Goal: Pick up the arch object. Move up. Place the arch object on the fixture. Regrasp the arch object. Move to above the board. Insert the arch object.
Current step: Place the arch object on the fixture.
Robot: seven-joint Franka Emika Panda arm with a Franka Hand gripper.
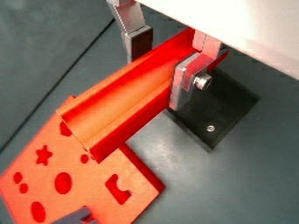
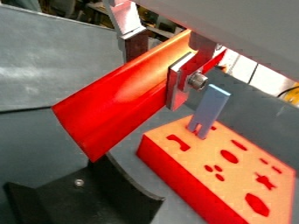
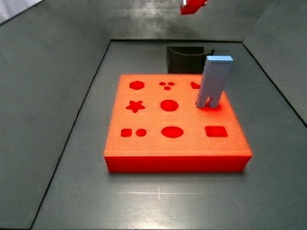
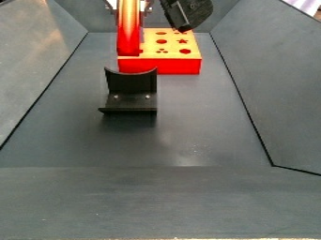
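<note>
Claw (image 1: 163,52) clamped on arch object (image 1: 128,96), held high above fixture (image 4: 128,92) | board (image 3: 174,121) well apart | piece looks rigid, light, smooth-faced: may slip | regrasp across flat sides, near middle

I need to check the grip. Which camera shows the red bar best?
A wrist view: the red bar fills the frame, clamped between the gripper fingers. Both wrist views show this. In a side view it hangs upright above the fixture; the remaining side view catches only its tip.
</note>
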